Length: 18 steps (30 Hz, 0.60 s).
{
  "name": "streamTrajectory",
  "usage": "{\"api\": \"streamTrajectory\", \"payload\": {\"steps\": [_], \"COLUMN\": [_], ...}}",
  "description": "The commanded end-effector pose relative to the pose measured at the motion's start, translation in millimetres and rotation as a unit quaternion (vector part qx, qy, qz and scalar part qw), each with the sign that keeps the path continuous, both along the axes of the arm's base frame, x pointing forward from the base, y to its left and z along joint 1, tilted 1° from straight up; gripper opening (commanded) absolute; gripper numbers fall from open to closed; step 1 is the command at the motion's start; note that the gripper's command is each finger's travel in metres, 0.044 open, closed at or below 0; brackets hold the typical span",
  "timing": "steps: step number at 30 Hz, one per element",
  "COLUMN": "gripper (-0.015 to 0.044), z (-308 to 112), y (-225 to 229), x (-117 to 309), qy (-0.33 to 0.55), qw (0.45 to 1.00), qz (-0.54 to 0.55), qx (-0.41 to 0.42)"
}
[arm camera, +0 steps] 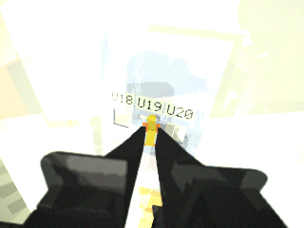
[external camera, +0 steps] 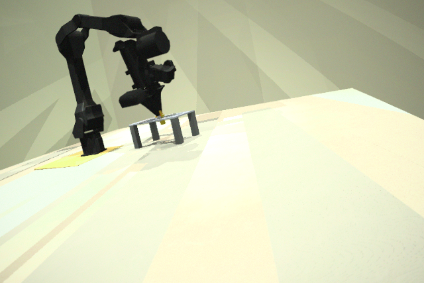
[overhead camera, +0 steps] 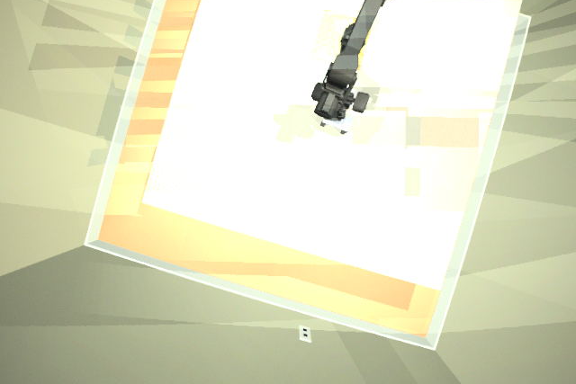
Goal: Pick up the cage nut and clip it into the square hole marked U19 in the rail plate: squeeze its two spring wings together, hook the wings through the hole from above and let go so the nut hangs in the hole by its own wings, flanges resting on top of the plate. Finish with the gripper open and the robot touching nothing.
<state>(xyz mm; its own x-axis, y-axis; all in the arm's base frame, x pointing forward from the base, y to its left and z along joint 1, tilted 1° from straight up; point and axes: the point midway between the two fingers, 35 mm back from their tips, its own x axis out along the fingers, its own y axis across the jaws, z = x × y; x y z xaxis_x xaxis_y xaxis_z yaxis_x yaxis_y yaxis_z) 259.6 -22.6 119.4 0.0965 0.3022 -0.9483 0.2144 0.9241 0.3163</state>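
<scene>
The claw (overhead camera: 343, 113) (external camera: 159, 114) (arm camera: 150, 131) is closed on the cage nut (external camera: 162, 122) (arm camera: 151, 124), its fingers pinching the small yellow piece from both sides. The nut is at the rail plate (overhead camera: 338, 126) (external camera: 185, 114) (arm camera: 161, 66), well in from the edges of the bench (overhead camera: 260, 295) (external camera: 239, 238) (arm camera: 266, 166) and, seen from the top, well apart from its two lower corners. Yellow shows above and below the plate, next to the U19 label (arm camera: 149, 104), so the wings are probably entering the hole; whether they have hooked I cannot tell

I expect a light part with a stiff body and springy wings, more likely to slip or flick away than to break. The hold to keep is across the two wings, level and even, high enough that the fingertips clear the plate (a lopsided squeeze would tip it). Once the flanges sit flat, letting go gently should let the wings spread; opening too soon could pop it out
</scene>
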Motion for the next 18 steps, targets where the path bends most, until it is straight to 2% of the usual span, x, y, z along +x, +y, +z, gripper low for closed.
{"api": "streamTrajectory", "payload": {"steps": [1, 18], "gripper": [0.0023, 0.0023], "z": [1.3, 1.6], "y": [-0.2, 1.5], "x": [1.3, 1.8], "qy": [-0.001, 0.003], "qw": [1.0, 1.0], "qz": [-0.001, -0.002], "qx": [-0.007, -0.026]}}
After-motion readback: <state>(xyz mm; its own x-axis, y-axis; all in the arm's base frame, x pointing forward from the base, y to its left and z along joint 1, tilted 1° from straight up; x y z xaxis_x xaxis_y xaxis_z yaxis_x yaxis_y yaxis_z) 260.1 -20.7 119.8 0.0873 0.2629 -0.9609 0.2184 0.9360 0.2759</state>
